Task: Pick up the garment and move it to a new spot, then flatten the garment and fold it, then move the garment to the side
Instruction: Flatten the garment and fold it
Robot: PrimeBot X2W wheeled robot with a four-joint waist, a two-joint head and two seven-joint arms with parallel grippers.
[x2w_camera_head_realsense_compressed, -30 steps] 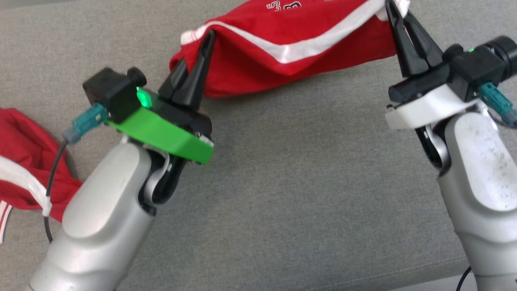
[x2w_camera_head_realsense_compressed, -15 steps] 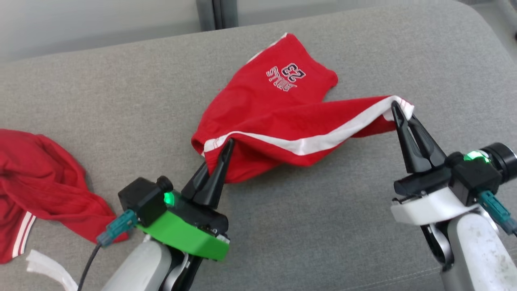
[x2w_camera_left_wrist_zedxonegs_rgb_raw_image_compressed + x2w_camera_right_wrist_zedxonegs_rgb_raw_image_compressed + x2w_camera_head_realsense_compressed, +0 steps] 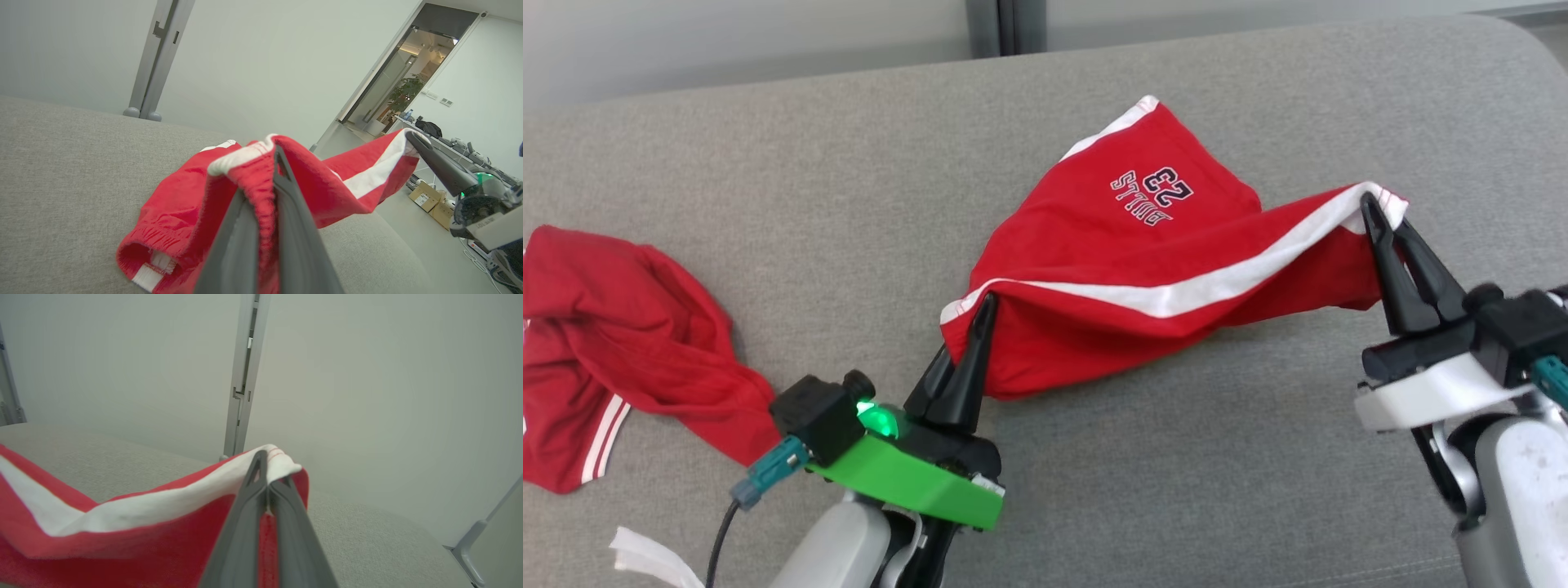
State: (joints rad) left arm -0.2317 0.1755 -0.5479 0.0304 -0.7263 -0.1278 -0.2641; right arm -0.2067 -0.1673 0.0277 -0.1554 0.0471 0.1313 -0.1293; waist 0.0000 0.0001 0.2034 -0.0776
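The red garment (image 3: 1143, 269) is hanging stretched between the two tools above the grey cushion (image 3: 809, 163), right of the cushion's middle as I am seeing it from the robot's side. The left tool (image 3: 980, 314) is pinching the garment's near left corner, its dark fingers pressed together on a gathered red edge with a bit of white trim. In the left wrist view that tool (image 3: 278, 154) is gripping the bunched cloth right at its fingertips, and the garment (image 3: 179, 212) is drooping from there down onto the cushion.

The right tool (image 3: 1380, 214) is pinching the opposite corner, where the white stripe is ending, and is holding it higher than the left corner. In the right wrist view its fingers are closing flat against each other at the tip (image 3: 263, 459) with the white end folded over them, and the garment (image 3: 122, 539) is trailing away to that view's left.

Between the two tools the white stripe is running along the lifted edge and sagging a little in the middle. The far part of the garment, the one with the printed number, is lying on the cushion beyond both tools.

A second red garment (image 3: 613, 327) is lying crumpled well to the left, apart from the left tool.
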